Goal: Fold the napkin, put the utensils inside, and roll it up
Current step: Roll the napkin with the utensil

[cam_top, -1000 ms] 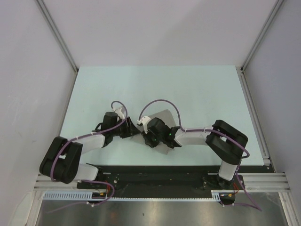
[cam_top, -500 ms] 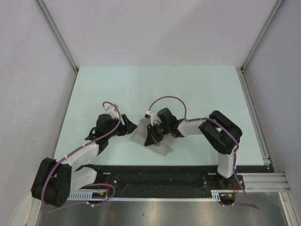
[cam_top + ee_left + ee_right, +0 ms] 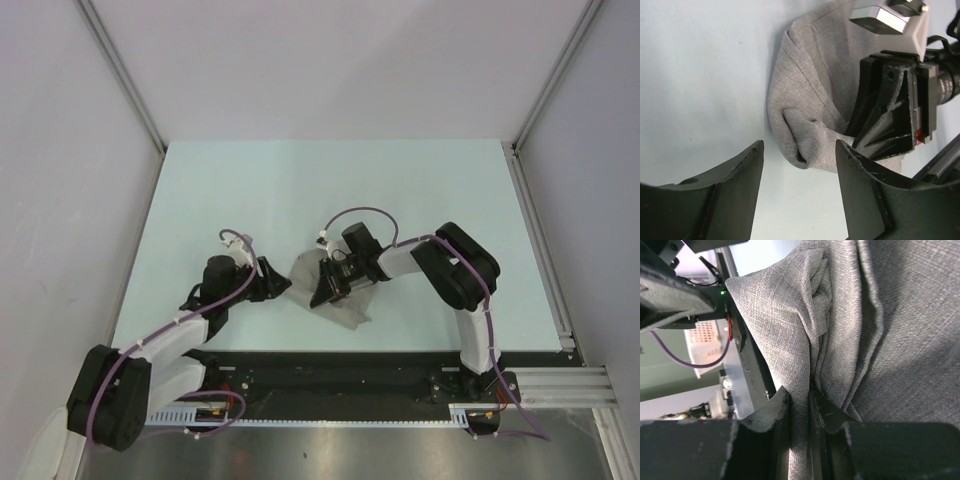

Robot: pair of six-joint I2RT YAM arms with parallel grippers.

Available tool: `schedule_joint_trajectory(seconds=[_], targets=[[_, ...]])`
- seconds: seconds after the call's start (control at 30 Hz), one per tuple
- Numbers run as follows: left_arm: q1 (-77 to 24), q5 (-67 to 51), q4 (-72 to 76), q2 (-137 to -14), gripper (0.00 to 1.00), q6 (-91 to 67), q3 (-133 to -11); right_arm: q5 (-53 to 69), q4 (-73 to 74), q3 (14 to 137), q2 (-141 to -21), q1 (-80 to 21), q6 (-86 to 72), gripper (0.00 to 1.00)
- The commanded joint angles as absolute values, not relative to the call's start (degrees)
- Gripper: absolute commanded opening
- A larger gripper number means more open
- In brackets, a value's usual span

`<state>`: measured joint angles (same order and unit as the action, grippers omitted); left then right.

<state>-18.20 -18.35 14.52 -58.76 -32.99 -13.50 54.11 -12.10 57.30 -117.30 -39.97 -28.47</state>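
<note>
Pale-green tabletop [image 3: 420, 190], white walls around. Grey napkin [image 3: 303, 270] lies bunched near centre, toward 6 o'clock. Right gripper [image 3: 799, 397] clenched on a cloth fold. Left gripper [image 3: 799, 155] released, empty, at the napkin's 9 o'clock. Judged: folding step; next, take a free corner and draw the cloth flat.

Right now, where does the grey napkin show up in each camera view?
Top external: the napkin lies bunched just below the middle of the frame, partly under the right gripper.
Left wrist: upper centre, pinched from the right by the right gripper.
Right wrist: fills most of the frame, a fold clamped in the right gripper.
Shared landmark: the right gripper pinching the cloth.
</note>
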Motion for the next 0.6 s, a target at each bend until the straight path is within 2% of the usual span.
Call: schedule_joint_trajectory(seconds=[0.0,0.33,0.43,0.47,0.53,0.57], targets=[[-18.4,-22.7,21.6,-60.8,0.62,-32.3,-12.7,52.3,-5.7,57.5,-121.4,-38.4,-29.6,0.08],[-20.0,-24.5,27.7,-69.2,0.60,-34.5,-14.8,51.5,-3.8,59.2,-123.9,-36.7,-30.7,0.08],[-20.3,-24.4,28.2,-72.4,0.51,-34.9,-15.8,51.0,-3.3,59.5,-123.8,-36.7,-30.2,0.08],[-20.3,-24.4,28.3,-73.2,0.43,-35.0,-16.1,51.0,-3.1,59.6,-123.8,-36.7,-30.2,0.08],[-20.4,-24.6,28.8,-75.1,0.33,-35.0,-16.9,51.0,-2.8,59.6,-123.5,-36.7,-30.1,0.10],[-20.4,-24.5,28.8,-75.7,0.24,-35.0,-17.0,51.1,-2.8,59.8,-123.1,-36.7,-29.9,0.14]])
